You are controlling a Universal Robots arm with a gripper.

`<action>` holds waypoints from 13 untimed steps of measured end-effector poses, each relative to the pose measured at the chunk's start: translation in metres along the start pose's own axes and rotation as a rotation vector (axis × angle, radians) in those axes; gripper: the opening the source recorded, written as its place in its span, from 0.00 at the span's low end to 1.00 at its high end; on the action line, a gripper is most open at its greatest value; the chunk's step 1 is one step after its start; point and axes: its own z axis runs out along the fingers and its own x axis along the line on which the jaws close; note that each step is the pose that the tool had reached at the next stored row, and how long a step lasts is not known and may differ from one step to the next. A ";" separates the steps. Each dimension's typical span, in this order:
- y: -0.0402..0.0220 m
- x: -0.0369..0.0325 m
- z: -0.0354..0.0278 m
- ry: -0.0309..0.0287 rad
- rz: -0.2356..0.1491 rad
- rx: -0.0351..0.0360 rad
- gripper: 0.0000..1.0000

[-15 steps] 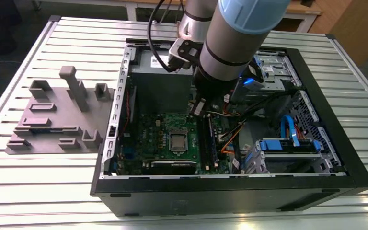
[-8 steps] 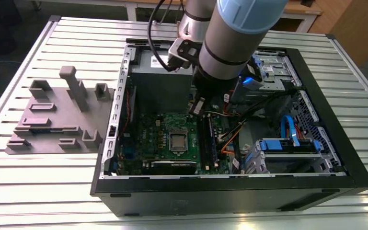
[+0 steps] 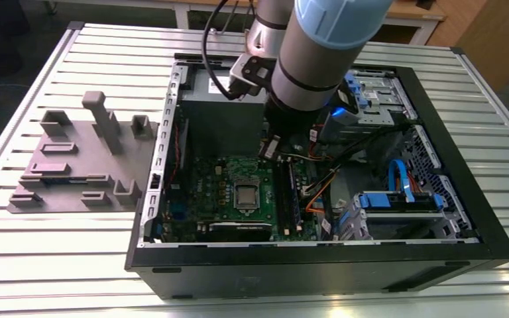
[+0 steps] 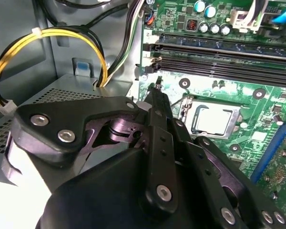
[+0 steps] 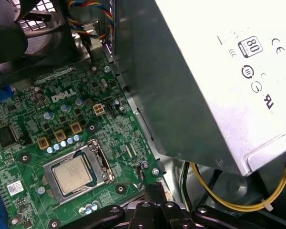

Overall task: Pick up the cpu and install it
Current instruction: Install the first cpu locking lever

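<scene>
The cpu, a small square chip with a pale silvery top, lies flat inside the metal socket frame on the green motherboard in the open computer case. Both wrist views show it too, the cpu and the cpu seated in the frame. My gripper hangs above the board's upper edge, beside the power supply, a short way from the socket. Its black fingers are pressed together with nothing between them, and the fingertips point down at the board edge near a screw.
The grey power supply stands close beside the gripper, with yellow and black cables looping from it. Memory slots run along the board. Drive bays with blue parts fill the case's right. A grey fixture block lies outside on the slatted table.
</scene>
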 end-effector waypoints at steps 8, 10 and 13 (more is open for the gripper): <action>0.0024 -0.0007 0.0034 0.0015 -0.007 -0.0011 0.10; 0.0030 -0.0004 0.0035 0.0023 -0.010 -0.0016 0.10; 0.0038 0.0000 0.0039 0.0073 -0.021 -0.0014 0.10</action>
